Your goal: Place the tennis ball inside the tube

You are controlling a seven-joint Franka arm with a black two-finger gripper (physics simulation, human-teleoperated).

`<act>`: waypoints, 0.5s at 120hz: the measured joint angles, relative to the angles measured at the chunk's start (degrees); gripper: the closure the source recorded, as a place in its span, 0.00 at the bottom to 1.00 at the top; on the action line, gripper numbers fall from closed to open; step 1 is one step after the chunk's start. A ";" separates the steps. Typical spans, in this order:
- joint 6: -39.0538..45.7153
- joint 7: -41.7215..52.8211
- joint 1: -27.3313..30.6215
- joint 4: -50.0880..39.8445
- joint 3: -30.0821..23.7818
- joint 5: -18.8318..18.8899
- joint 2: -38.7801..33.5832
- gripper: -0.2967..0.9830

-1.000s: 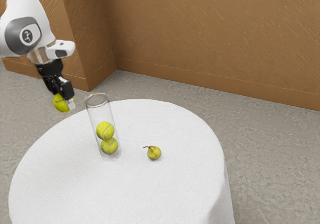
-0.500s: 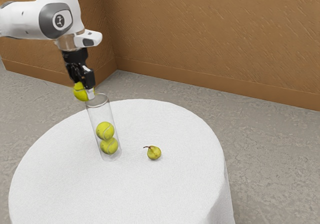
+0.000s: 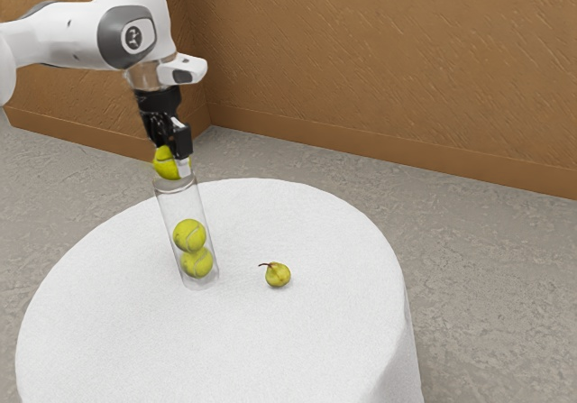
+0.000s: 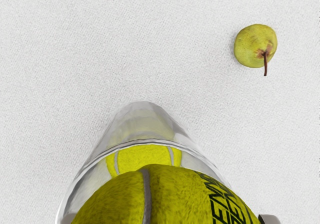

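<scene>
1. The claw (image 3: 172, 161) is grasping a tennis ball (image 3: 165, 163), with one finger at each side of it; the wrist view shows a grey fingertip (image 4: 270, 219) against one flank and another opposite.
2. That yellow ball is at the mouth of the clear tube (image 3: 183, 205), outside it, with most of the ball above the rim. Whether ball and rim touch, I cannot tell.
3. The tube stands upright on the round surface (image 3: 297, 349), which is covered by a white cloth.
4. Inside the tube are two more tennis balls, stacked: the upper ball (image 3: 189, 235) sits on the lower ball (image 3: 196, 262), near the bottom. The upper part of the tube holds no ball.
5. In the wrist view, the tube's rim curves past the held ball, and a ball inside shows through the clear wall.
6. A green-yellow pear (image 3: 279, 275) lies on the cloth near the tube, apart from it, its brown stem pointing toward the tube.
7. The white arm (image 3: 72, 35) comes in from the exterior view's left, with the claw pointing down.
8. Behind are a brown textured wall (image 3: 388, 60) and a grey floor (image 3: 487, 277).
</scene>
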 joint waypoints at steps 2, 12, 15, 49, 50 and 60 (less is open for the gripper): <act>-0.01 0.01 0.01 0.02 -0.02 -0.01 0.01 0.55; -0.04 0.06 0.07 -0.18 0.01 -0.07 -0.09 0.55; -0.06 0.07 0.09 -0.26 0.01 -0.07 -0.14 0.55; -0.30 0.22 0.08 -0.38 0.07 -0.43 -0.06 0.45; -0.31 0.23 0.08 -0.38 0.07 -0.45 -0.06 0.44; -0.43 0.30 0.07 -0.39 0.08 -0.60 -0.06 0.37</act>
